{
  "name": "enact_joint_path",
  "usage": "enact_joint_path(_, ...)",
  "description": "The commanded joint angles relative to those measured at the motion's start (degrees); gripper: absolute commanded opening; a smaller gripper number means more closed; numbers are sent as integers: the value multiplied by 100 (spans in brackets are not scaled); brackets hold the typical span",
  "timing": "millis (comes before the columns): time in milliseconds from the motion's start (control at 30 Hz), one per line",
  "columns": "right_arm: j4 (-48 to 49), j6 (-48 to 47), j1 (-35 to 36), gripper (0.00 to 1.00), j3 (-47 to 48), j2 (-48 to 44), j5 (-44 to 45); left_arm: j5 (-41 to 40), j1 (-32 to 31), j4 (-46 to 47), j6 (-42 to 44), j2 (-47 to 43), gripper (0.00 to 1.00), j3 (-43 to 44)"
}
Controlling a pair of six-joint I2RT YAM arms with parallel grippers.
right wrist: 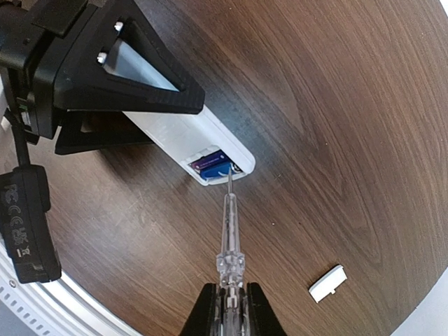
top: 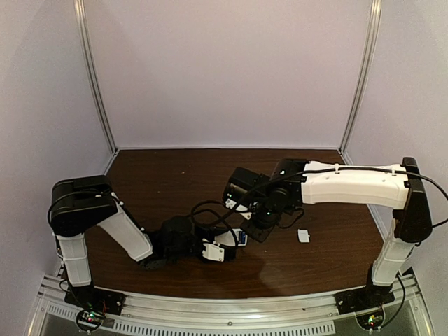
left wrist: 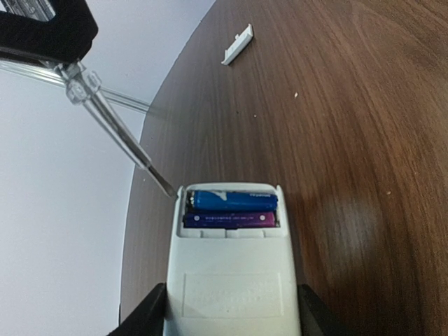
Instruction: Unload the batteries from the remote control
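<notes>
The remote (left wrist: 231, 280) lies back-up on the table (left wrist: 364, 140), with its battery bay open at the end away from the left gripper (left wrist: 231, 318). That gripper's jaws stand about halfway apart and clamp the remote by its long sides, one black finger (left wrist: 143, 318) on each edge. In the right wrist view, the left gripper (right wrist: 150, 115) covers most of the remote (right wrist: 183, 133), leaving only the open end sticking out.

Both batteries (left wrist: 229, 210) sit side by side in the bay, lying across the remote's width. The blue one is nearer the remote's end and the dark purple one sits just behind it.

The right gripper (right wrist: 227, 308) is pinched nearly closed on the clear handle of a screwdriver (right wrist: 229, 231). The thin metal shaft points at the remote's open end, and its tip is at the bay's rim by one end of the blue battery. Whether it actually touches the battery cannot be told.

A small white cover (left wrist: 236, 44) lies on the table well apart from the remote, beyond its open end. In the top view, the remote (top: 218, 252) sits between the two arms, with the cover (top: 304, 236) off to its right.
</notes>
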Motion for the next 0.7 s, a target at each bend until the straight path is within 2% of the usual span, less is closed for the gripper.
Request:
enact_joint_path(0, 21, -55, -38, 0, -36, 97, 183, 87, -18, 93, -12, 73, 0, 84)
enact_joint_path(667, 45, -89, -100, 0, -117, 181, 250, 69, -18, 93, -10, 97, 0, 88)
